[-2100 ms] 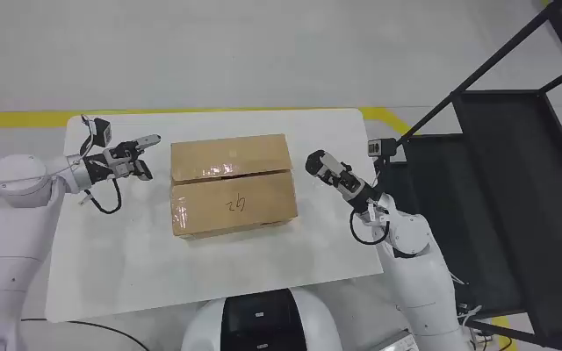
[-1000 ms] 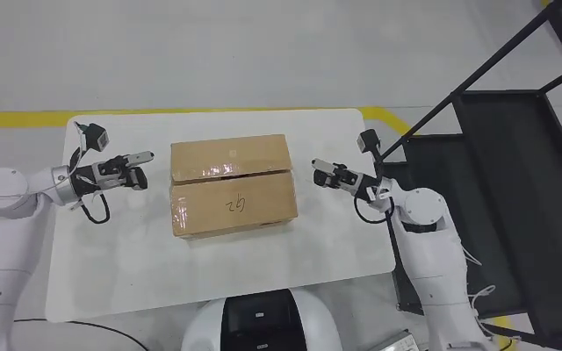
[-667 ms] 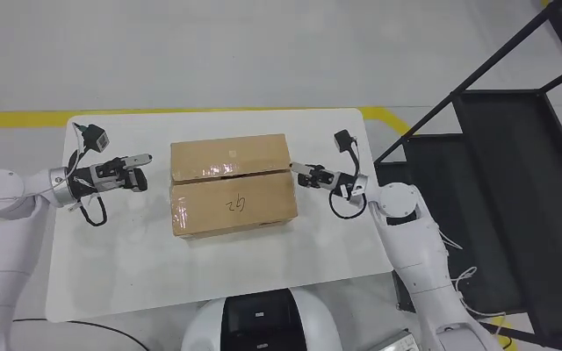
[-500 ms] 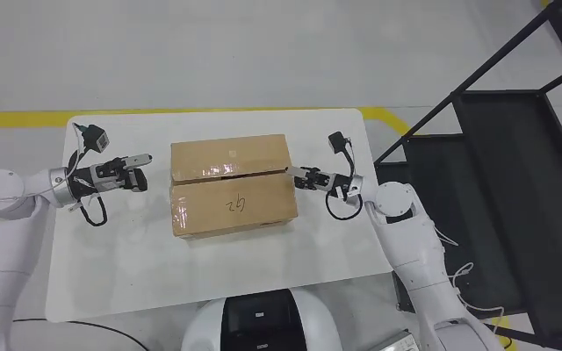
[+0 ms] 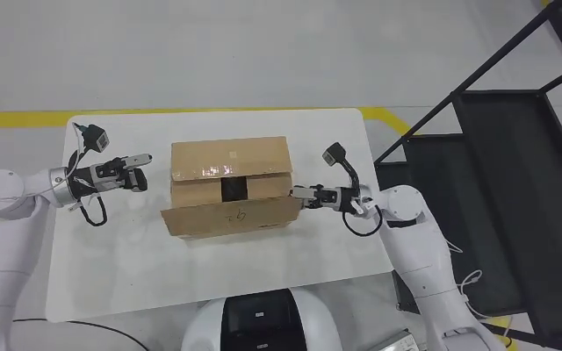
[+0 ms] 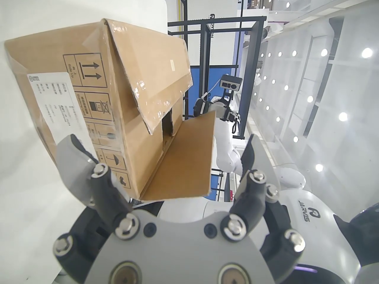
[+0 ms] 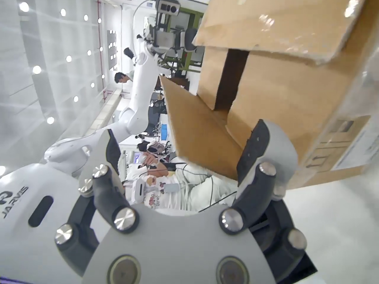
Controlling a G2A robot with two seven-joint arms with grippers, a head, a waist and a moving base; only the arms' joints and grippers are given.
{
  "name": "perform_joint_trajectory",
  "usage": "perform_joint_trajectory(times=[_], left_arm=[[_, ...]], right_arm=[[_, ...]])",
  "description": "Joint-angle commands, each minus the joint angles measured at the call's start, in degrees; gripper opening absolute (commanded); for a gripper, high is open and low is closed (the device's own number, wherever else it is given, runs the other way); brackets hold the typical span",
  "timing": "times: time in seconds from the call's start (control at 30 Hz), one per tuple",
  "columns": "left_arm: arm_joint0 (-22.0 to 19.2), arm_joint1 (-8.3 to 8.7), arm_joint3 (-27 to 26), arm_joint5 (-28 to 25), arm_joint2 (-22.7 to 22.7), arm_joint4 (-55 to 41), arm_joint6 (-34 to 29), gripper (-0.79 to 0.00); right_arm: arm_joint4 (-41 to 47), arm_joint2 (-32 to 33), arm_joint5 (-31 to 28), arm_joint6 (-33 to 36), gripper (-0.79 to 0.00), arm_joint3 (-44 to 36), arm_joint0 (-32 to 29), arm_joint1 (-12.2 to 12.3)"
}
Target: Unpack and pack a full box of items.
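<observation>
Your right gripper (image 5: 301,196), fingers spread, props the box (image 5: 230,158)'s near flap (image 5: 230,218) outward for access, while your left gripper (image 5: 143,168) hovers open alongside.

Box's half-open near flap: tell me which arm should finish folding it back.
Right. The right gripper sits at the flap's end, fingers either side of its edge; the left gripper hangs open, apart from the box.

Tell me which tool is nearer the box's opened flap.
Right. The right tool is at the end of the flap, its open jaws around the flap's corner. The left tool hangs off the opposite end of the box, apart from the flap.
</observation>
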Motion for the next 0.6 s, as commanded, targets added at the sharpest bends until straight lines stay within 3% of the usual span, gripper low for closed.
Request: perform_joint_trajectory(times=[0.0,0.33,0.57], left_arm=[[0.00,0.00,0.00,0.00,0.00,0.00,0.00,0.000],[0.00,0.00,0.00,0.00,0.00,0.00,0.00,0.000],[0.00,0.00,0.00,0.00,0.00,0.00,0.00,0.000]], right_arm=[[1.14,0.08,0.34,1.71,0.000,-0.48,-0.44,0.25],[-0.63,-2.89,3.93,8.80,0.000,-6.40,-5.26,1.56],[-8.45,-7.78,4.46,4.05,0.000,-7.05,-7.17,1.84]])
